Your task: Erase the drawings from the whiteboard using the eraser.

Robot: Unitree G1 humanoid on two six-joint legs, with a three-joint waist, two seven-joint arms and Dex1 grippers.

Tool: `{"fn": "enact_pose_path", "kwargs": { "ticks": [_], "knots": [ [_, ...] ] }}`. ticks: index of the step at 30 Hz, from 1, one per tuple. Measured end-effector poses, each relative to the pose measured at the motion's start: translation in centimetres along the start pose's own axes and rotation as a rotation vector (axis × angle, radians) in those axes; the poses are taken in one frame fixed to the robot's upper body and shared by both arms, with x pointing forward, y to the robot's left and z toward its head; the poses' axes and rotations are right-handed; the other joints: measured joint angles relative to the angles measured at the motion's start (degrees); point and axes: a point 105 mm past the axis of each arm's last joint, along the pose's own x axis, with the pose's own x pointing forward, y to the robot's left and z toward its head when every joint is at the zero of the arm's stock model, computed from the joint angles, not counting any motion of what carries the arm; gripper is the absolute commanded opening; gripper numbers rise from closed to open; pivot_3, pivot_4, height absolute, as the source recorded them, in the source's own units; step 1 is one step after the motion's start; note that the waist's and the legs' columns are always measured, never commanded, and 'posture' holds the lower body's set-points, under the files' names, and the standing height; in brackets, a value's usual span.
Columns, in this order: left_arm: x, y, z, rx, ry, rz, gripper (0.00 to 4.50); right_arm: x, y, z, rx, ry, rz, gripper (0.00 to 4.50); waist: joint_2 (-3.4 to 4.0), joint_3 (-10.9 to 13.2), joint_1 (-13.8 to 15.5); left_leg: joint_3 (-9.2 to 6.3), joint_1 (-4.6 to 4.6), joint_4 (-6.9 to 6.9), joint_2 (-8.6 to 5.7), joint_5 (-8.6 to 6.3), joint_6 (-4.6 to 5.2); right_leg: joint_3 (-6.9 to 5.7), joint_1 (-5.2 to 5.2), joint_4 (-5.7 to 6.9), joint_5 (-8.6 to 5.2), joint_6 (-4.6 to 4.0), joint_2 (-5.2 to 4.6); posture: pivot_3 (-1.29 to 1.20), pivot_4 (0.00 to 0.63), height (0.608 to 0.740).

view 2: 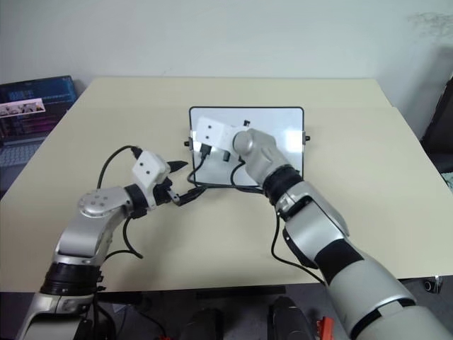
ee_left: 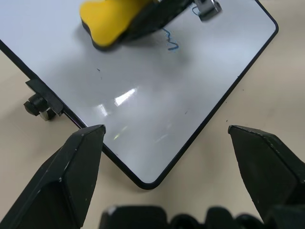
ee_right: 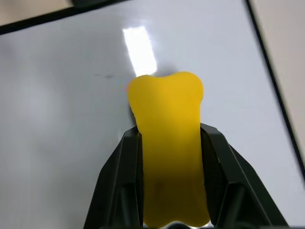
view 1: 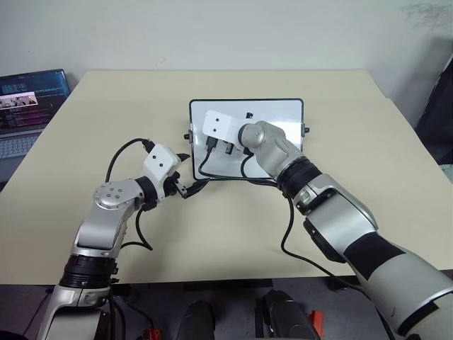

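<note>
Head cam: I have the whiteboard [view 1: 283, 113] lying flat near the middle of the beige table [view 1: 354, 212], long side running left-right. My right arm reaches over it, and its wrist housing covers the left half of the board. Something small and dark shows at the board's upper middle; I can't tell from here what it is. The left end effector [view 1: 182, 185] sits just off the board's near-left corner, pointing toward it. A laptop [view 1: 28, 106] sits at the far left, off the table edge.

Left wrist cam: this one gives me what the head cam hides. The left end effector [ee_left: 167, 138] has its fingers spread wide, nothing between them, straddling the board's rounded corner. A black side knob [ee_left: 39, 106] is on the frame. The eraser [ee_left: 112, 21] is held over the board by the right end effector, its yellow top and dark base both visible. Just beside it a blue squiggle [ee_left: 170, 42] shows, with a bit of a second blue mark [ee_left: 195, 9] at the picture's edge. A glare streak crosses the board's middle.

Right wrist cam: the right end effector [ee_right: 169, 143] is pinching the eraser [ee_right: 169, 143] by its long sides. The eraser's long axis runs along the fingers, its free end pointing out over the board. Bare white board around it, black frame [ee_right: 271, 81] along one side, and a glare patch beyond the eraser's tip.
</note>
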Motion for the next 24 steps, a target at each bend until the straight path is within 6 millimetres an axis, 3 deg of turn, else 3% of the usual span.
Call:
{"fn": "enact_pose_path", "kwargs": {
  "ticks": [5, 13, 16, 20, 24],
  "knots": [
    [0.1, -0.1, 0.0, -0.001, 0.002, -0.004, 4.5, 0.0, 0.7, 0.1, -0.015, -0.005, 0.049, 1.2, 0.0, 0.0, -0.1, 0.0, 0.01, 0.0, 0.0, 0.0, 0.0, 0.0, 0.0, 0.0, 0.0, 0.0, 0.0, 0.0, 0.15, 0.74],
    [0.1, 0.1, -0.3, -0.008, 0.009, -0.002, 4.5, 0.0, 6.4, 1.7, -0.046, -0.066, 0.292, 1.2, 0.01, 0.0, -0.4, -0.01, -0.01, -0.02, 0.01, 0.0, 0.0, -0.01, -0.02, 0.01, 0.0, 0.01, 0.01, 0.0, 0.15, 0.74],
    [0.1, 0.1, -0.3, -0.008, 0.009, -0.002, 4.5, -0.1, 7.5, 2.1, -0.052, -0.072, 0.329, 1.2, 0.01, 0.0, -0.3, -0.04, -0.08, -0.02, 0.01, -0.01, -0.01, -0.03, -0.07, -0.03, 0.0, 0.0, 0.01, 0.0, 0.15, 0.74],
    [0.1, 0.1, -0.3, -0.009, 0.009, -0.001, 4.5, 0.1, 6.9, 2.1, -0.051, -0.067, 0.287, 1.2, 0.01, 0.0, -0.3, -0.07, -0.09, -0.02, 0.01, -0.01, -0.01, -0.07, -0.07, -0.03, -0.01, -0.02, 0.0, 0.0, 0.15, 0.74],
    [0.0, 0.0, -0.4, -0.012, 0.013, -0.001, 4.5, 0.2, 3.2, 1.4, -0.029, -0.034, 0.143, 1.2, 0.0, 0.0, -0.2, -0.08, -0.09, -0.02, 0.0, -0.01, -0.01, -0.07, -0.06, -0.03, -0.01, -0.02, 0.0, 0.0, 0.15, 0.74]
  ]
}}
